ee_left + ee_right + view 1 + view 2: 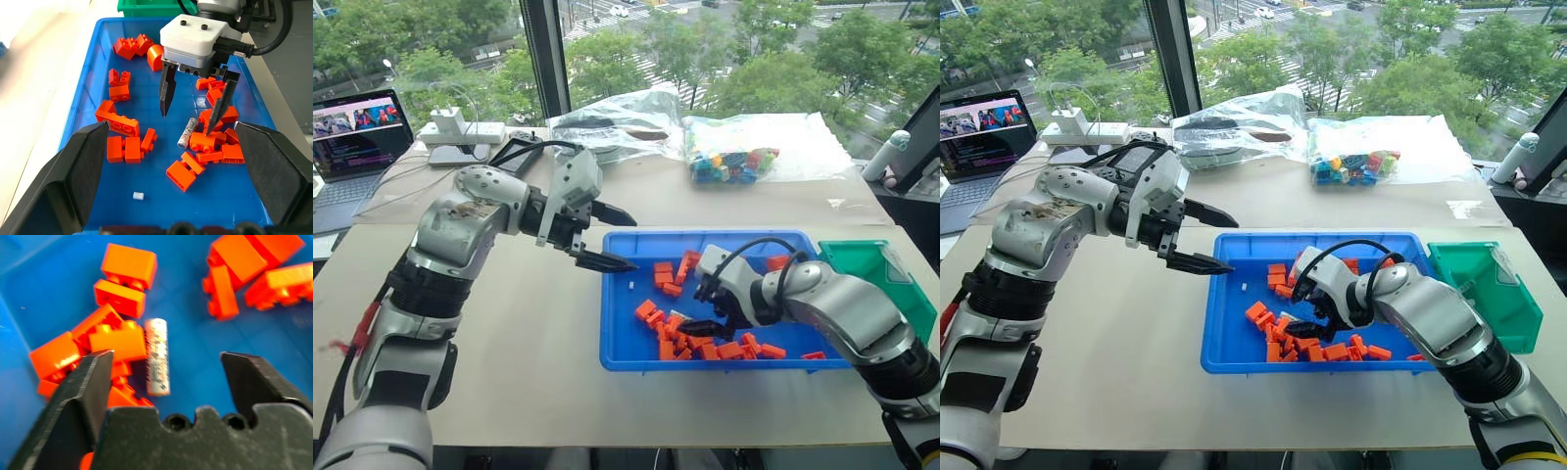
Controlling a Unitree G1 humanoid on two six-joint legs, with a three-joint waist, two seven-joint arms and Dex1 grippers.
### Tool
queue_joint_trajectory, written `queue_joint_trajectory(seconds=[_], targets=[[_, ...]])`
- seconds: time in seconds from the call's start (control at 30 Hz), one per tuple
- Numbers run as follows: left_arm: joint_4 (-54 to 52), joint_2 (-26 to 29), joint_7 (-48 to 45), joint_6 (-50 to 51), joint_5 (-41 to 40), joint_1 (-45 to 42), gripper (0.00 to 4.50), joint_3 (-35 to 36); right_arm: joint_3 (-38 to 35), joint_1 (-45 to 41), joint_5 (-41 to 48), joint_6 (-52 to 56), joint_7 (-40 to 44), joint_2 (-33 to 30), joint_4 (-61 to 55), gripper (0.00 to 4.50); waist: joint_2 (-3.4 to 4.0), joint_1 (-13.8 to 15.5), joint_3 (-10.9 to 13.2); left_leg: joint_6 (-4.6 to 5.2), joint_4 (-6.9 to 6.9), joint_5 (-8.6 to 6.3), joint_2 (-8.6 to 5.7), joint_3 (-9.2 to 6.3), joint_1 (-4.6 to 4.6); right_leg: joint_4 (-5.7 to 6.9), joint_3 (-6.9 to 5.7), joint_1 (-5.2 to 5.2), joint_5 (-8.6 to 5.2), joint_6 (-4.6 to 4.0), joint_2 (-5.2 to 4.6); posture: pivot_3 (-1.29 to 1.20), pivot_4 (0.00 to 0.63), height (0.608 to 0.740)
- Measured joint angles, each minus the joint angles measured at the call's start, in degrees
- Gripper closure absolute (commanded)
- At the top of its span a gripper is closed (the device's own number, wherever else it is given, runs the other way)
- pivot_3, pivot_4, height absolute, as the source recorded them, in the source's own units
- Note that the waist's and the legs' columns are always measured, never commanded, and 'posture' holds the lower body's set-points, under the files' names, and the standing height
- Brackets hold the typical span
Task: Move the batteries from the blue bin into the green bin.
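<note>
One battery (187, 132), a slim silver cylinder, lies on the floor of the blue bin (610, 323) against a heap of orange bricks (705, 348). My right gripper (186, 125) hangs open just over it, one finger on each side, with nothing in its grasp. In the right wrist view the battery (158, 356) lies lengthwise between the two black fingers (93, 382). My left gripper (626, 241) is open and empty, held above the bin's far left corner and pointing across it. The green bin (862, 262) stands against the blue bin's right end.
More orange bricks (668, 276) are scattered over the blue bin's floor, with a tiny white bit (138, 196) near its left end. Behind the bin lie a bag of coloured bricks (734, 163) and a clear plastic bag (617, 122). A laptop (352, 137) sits far left.
</note>
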Motion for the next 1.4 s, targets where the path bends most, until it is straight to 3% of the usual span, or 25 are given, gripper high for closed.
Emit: queue_joint_trajectory(seconds=[0.47,0.5,0.57,0.7,1.1,1.23,1.4], targets=[[0.0,0.0,0.1,0.0,0.0,0.0,0.07,0.0,1.2,0.2,-1.6,-1.3,-0.7,1.0,1.2,1.70,0.00,0.1,0.0,0.00,0.01,0.00,0.00,-0.01,0.02,0.04,0.00,0.01,0.00,0.00,0.00,0.00,0.150,0.737],[0.0,0.0,0.0,0.0,0.0,0.0,0.07,0.0,1.6,0.3,-2.0,-2.4,-0.6,1.0,1.7,2.26,-0.01,0.1,0.0,0.00,0.01,0.00,0.00,-0.01,0.05,0.05,0.00,0.03,0.00,0.00,0.01,0.00,0.150,0.737],[0.0,0.0,0.0,0.0,0.0,0.0,0.07,0.0,2.5,0.8,-2.8,-2.7,-0.7,0.8,2.8,2.69,-0.02,0.1,0.0,0.01,0.00,-0.01,0.00,-0.01,0.08,0.08,0.00,0.04,0.00,0.00,0.01,0.00,0.150,0.737],[-0.1,0.3,0.0,0.0,0.0,0.2,0.07,0.0,3.1,1.4,-4.7,-4.3,-0.9,0.8,4.2,4.13,-0.03,0.1,0.0,0.01,0.00,-0.01,0.01,0.00,0.12,0.13,0.01,0.04,0.00,0.00,0.01,0.00,0.150,0.737],[0.0,-0.4,0.1,0.0,0.0,0.2,0.07,0.0,0.2,1.8,-4.0,-3.0,0.1,0.8,4.6,4.26,-0.04,0.1,0.0,0.01,0.01,-0.01,-0.01,0.01,0.11,0.16,0.03,0.02,0.00,0.00,0.00,0.00,0.150,0.737],[0.3,-0.7,0.0,-0.1,0.1,0.1,0.07,0.0,-9.0,1.1,0.3,0.3,2.8,-4.9,2.3,4.26,-0.02,0.5,0.0,0.02,0.03,-0.01,-0.03,0.01,0.08,0.15,0.01,0.03,0.00,0.00,-0.04,0.00,0.150,0.737],[1.4,-2.3,-0.2,-0.3,0.0,-0.1,0.07,0.0,-21.7,0.3,-1.5,1.2,3.8,-23.1,6.9,4.26,-0.01,1.3,0.0,0.06,-0.01,-0.04,-0.04,0.07,0.07,0.03,0.02,0.02,0.00,0.00,-0.06,0.00,0.150,0.737]])
